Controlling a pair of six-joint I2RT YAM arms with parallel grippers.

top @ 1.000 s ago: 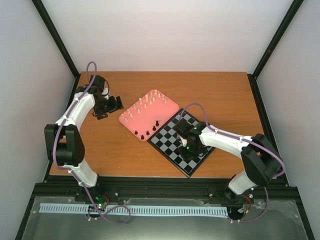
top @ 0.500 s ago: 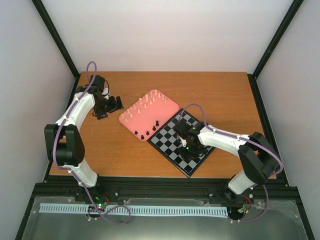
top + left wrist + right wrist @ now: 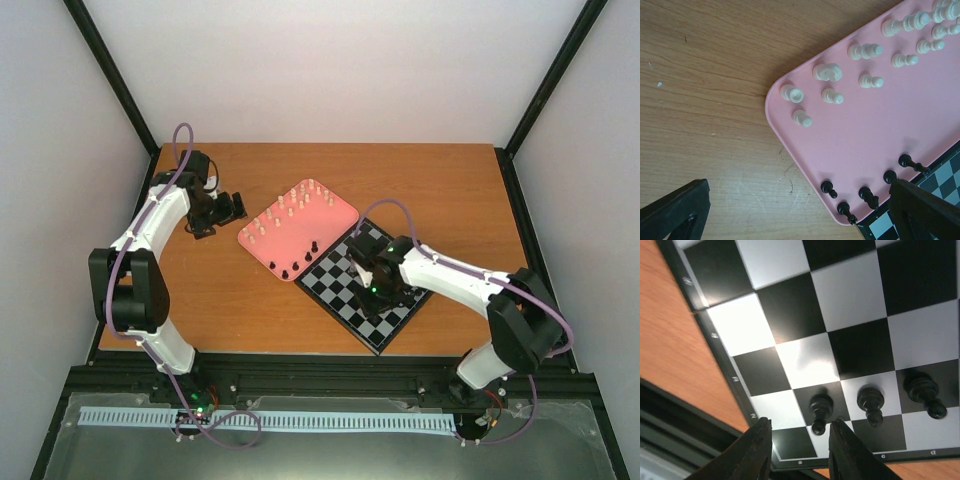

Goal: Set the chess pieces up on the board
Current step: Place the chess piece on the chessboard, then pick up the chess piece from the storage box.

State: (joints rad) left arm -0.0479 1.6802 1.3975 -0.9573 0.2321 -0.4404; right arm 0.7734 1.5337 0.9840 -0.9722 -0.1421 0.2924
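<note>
Three black pieces (image 3: 870,402) stand in a row on the board (image 3: 850,290), near its edge. The right gripper (image 3: 800,424) hangs just by the end one, its fingers apart and holding nothing. The pink tray (image 3: 900,120) lies right beside the board. It holds five other black pieces (image 3: 868,196) near the board and ten or more cream pieces (image 3: 831,96) farther off. The left gripper (image 3: 797,185) is spread wide and empty over the table (image 3: 715,100), by the tray's corner.
</note>
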